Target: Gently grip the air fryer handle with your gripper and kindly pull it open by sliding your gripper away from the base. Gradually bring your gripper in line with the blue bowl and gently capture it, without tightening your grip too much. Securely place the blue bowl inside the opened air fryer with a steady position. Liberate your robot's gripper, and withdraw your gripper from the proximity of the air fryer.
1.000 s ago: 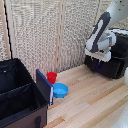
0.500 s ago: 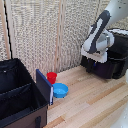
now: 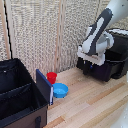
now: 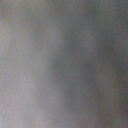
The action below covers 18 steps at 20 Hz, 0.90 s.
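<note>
The black air fryer (image 3: 114,64) stands at the exterior view's right, its drawer front (image 3: 86,67) sticking out toward the left. My white gripper (image 3: 93,63) hangs at that front, where the air fryer handle lies. The dark fingers and the handle merge with the black plastic, so the grasp itself is hard to make out. The blue bowl (image 3: 60,90) rests on the wooden table well to the left of the fryer, apart from my hand. The wrist view is a grey blur that shows nothing.
A small red cup (image 3: 51,77) stands just behind the bowl. A large black fabric crate (image 3: 17,97) with a blue panel (image 3: 44,87) fills the exterior view's lower left. A pale slatted wall (image 3: 45,35) closes off the back.
My hand has shifted a little toward the exterior view's left, and the fryer's black drawer front has come out with it. Bowl, cup and crate have not moved.
</note>
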{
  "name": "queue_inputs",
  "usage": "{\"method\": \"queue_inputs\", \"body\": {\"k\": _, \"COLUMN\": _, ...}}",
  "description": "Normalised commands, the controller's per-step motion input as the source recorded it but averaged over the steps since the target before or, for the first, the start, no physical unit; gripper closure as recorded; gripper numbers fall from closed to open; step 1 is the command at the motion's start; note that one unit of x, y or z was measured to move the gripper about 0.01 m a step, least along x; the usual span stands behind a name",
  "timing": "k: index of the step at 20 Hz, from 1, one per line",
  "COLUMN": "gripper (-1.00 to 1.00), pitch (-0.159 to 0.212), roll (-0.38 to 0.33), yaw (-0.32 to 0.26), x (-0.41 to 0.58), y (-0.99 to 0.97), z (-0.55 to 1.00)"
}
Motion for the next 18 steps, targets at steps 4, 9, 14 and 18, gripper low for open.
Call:
{"method": "queue_inputs", "body": {"k": 4, "gripper": 1.0, "pitch": -0.043, "roll": -0.135, "yaw": -0.012, "x": 0.0, "y": 0.63, "z": -0.25}}
{"method": "queue_inputs", "body": {"k": 9, "gripper": 1.0, "pitch": -0.011, "roll": -0.128, "yaw": -0.01, "x": 0.056, "y": 0.5, "z": -0.39}}
{"method": "queue_inputs", "body": {"k": 14, "gripper": 1.0, "pitch": 0.011, "roll": -0.076, "yaw": -0.027, "x": 0.019, "y": 0.39, "z": -0.38}}
{"method": "queue_inputs", "body": {"k": 18, "gripper": -1.0, "pitch": 0.082, "roll": -0.051, "yaw": -0.004, "x": -0.022, "y": 0.23, "z": -0.18}}
